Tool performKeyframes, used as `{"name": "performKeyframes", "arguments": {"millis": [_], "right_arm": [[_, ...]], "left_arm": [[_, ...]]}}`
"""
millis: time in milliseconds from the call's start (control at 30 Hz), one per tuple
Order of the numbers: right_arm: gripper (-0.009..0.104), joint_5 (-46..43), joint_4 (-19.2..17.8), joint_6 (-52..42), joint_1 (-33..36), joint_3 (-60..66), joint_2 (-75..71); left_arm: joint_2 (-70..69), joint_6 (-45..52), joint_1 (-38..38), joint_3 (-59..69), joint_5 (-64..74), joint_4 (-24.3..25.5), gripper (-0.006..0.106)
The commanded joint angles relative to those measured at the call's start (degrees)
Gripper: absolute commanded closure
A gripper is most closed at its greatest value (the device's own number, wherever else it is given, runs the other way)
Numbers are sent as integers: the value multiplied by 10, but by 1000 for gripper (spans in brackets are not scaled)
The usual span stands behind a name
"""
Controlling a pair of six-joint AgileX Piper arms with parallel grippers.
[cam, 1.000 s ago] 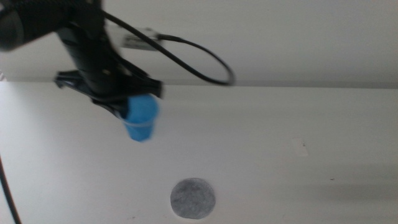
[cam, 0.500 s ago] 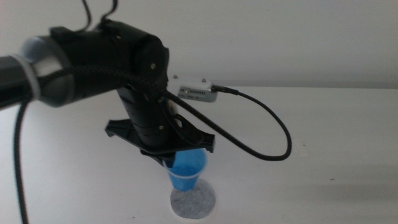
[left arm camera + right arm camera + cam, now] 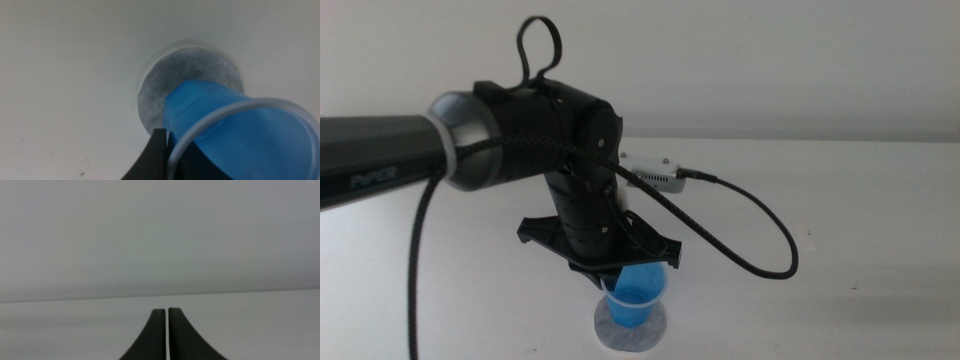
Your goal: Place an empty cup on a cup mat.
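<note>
Now the cup is seen lower and further right than half a second ago, carried down over the cup mat, whereas a second back it was held high and well to the left of the disc. The left gripper is clamped on the cup's pale rim, one dark jaw inside and one outside, as the left wrist view shows. The cup's long axis is tilted slightly, mouth up, its narrow base pointed down at the mat; whether base and felt are touching cannot be told. One blue cup is counted, and one grey speckled mat. The right gripper is parked away from the action, its jaws pressed together on nothing.
</note>
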Motion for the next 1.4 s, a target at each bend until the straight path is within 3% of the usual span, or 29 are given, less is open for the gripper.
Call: {"name": "performKeyframes", "arguments": {"millis": [0,1033,1367], "right_arm": [[97,-3,-6,-1,1,20,-21],[97,-3,-6,-1,1,20,-21],[97,-3,-6,-1,1,20,-21]], "left_arm": [[7,-6,-5,3,-10,-2,102],[13,-4,-5,35,-59,-14,102],[-5,11,-5,35,-31,2,48]]}}
